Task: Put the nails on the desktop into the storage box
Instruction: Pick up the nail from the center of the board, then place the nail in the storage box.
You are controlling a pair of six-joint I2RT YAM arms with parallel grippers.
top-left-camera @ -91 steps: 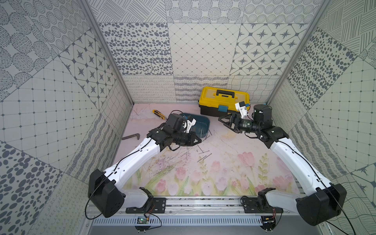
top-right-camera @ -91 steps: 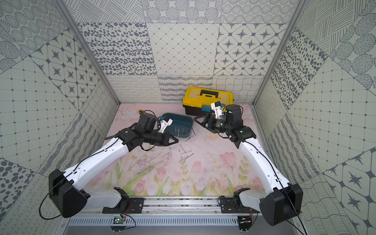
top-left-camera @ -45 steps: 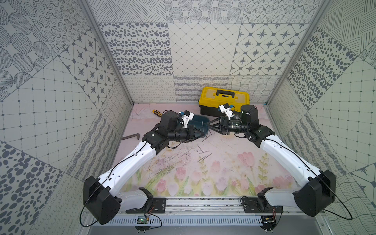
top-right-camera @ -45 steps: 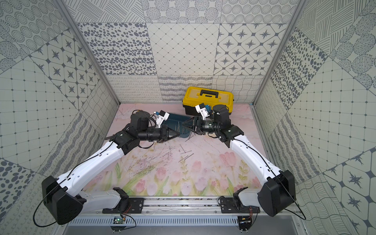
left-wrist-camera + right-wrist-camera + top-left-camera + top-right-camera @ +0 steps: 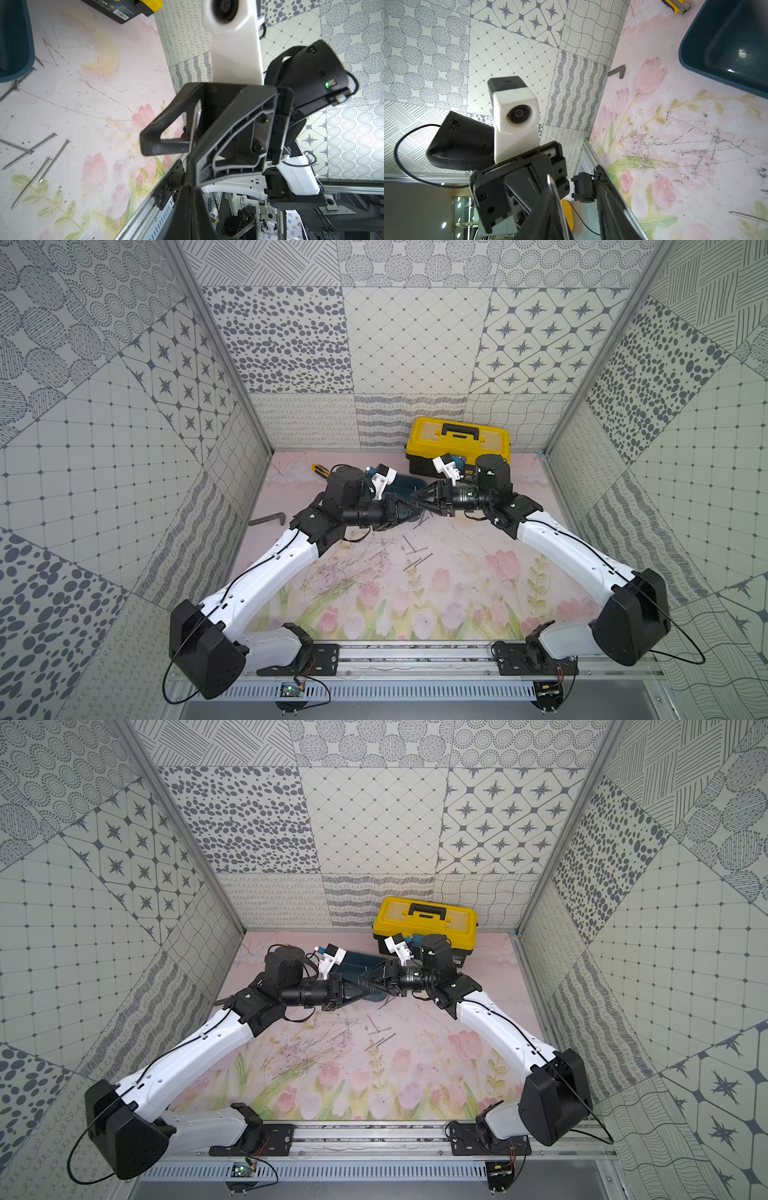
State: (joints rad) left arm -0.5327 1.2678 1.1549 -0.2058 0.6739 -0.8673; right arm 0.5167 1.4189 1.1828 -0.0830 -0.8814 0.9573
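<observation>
The left arm [image 5: 274, 572] and right arm [image 5: 569, 543] reach in and meet over the edge of the storage box [image 5: 400, 485]; the left gripper [image 5: 187, 185] pinches one nail [image 5: 195, 122] tight; the right gripper [image 5: 415, 501] is half open around it; other nails [image 5: 415, 558] lie on the desktop [image 5: 465, 585] nearby.

1x storage box [image 5: 405, 486], 1x toolbox [image 5: 457, 439], 1x L-bar [image 5: 268, 519]

White arm shells [image 5: 266, 574], black joints [image 5: 627, 614], thin black cables [image 5: 395, 152]
</observation>
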